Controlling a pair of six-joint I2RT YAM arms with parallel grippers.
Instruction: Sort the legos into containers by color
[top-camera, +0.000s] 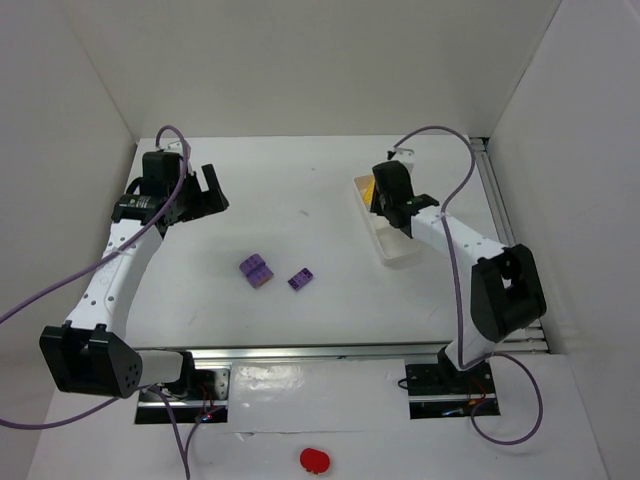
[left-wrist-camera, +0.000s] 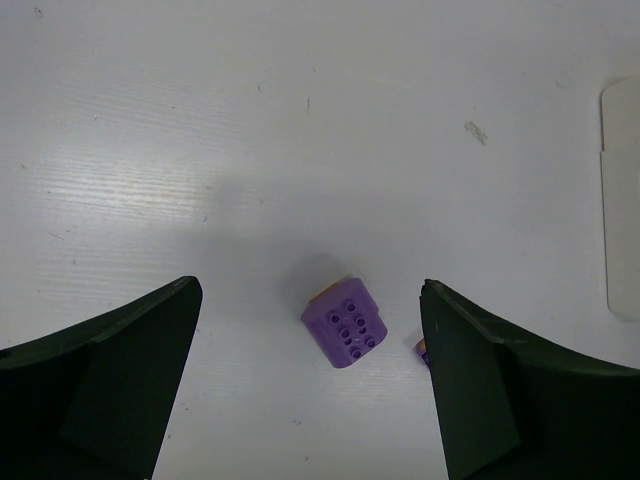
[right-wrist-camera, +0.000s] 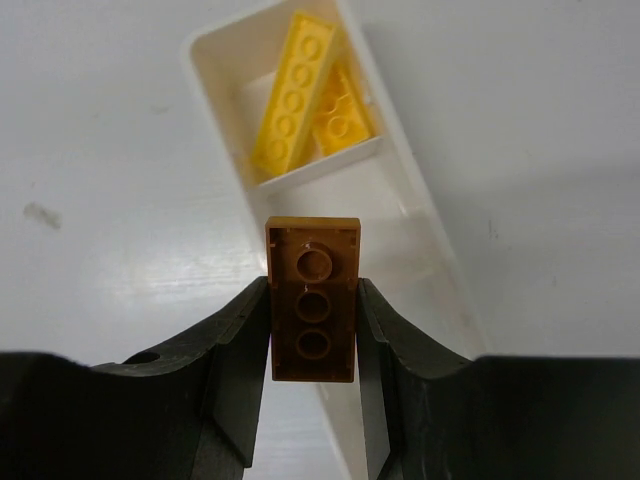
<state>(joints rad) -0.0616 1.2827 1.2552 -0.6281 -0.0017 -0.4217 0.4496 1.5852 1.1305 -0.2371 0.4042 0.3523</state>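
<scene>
— Where's the left gripper (left-wrist-camera: 310, 290)?

— Hanging spread wide over the table (top-camera: 320, 190), gripping nothing; the bigger purple brick (left-wrist-camera: 346, 329) lies on the table below, between its fingers; the smaller purple brick (top-camera: 300, 279) sits just to the right of it.

— And the right gripper (right-wrist-camera: 313, 330)?

— Clamped on the orange-brown brick (right-wrist-camera: 313, 298), over the white tray (right-wrist-camera: 425, 235); both yellow bricks (right-wrist-camera: 293, 92) lie in the tray's far compartment.

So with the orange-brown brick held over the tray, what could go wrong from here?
1. The right hand pinches the orange-brown brick close to the divider; released off-centre, it could drop in with the yellow bricks.
2. The white tray is narrow with low walls, so the brick might clip a wall and bounce out.
</scene>
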